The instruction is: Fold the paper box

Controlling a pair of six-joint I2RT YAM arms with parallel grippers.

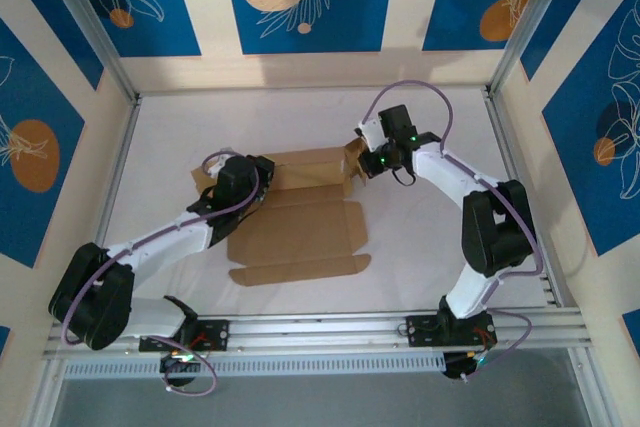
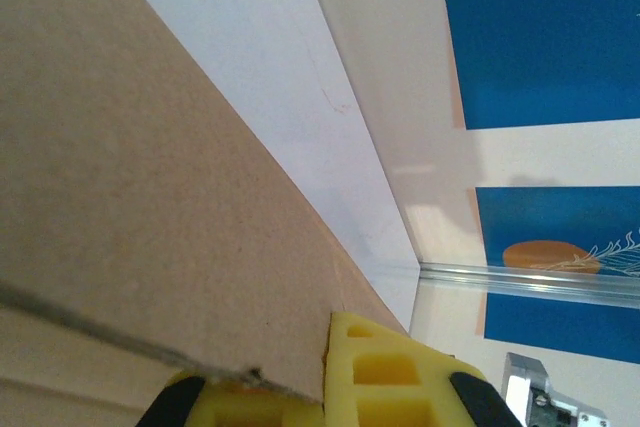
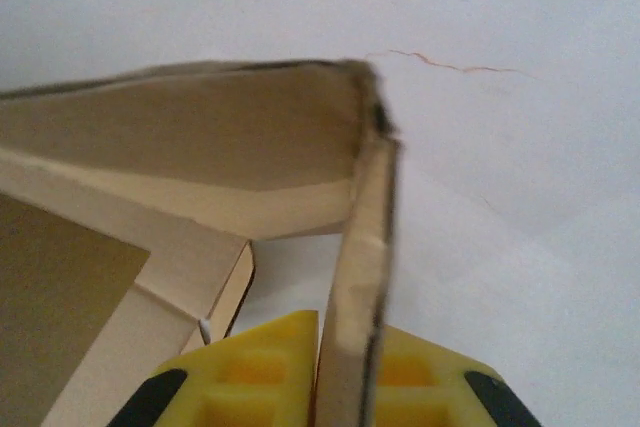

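No writing, label, brand or number is legible anywhere; the paper box (image 1: pixel 300 232) is unmarked brown cardboard.

White table (image 1: pixel 415 247) enclosed by blue, leaf-patterned walls (image 1: pixel 300 7).

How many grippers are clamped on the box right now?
2. The left gripper is shut on the paper box at the left end of its raised far wall; the right gripper pinches the flap at the right end.
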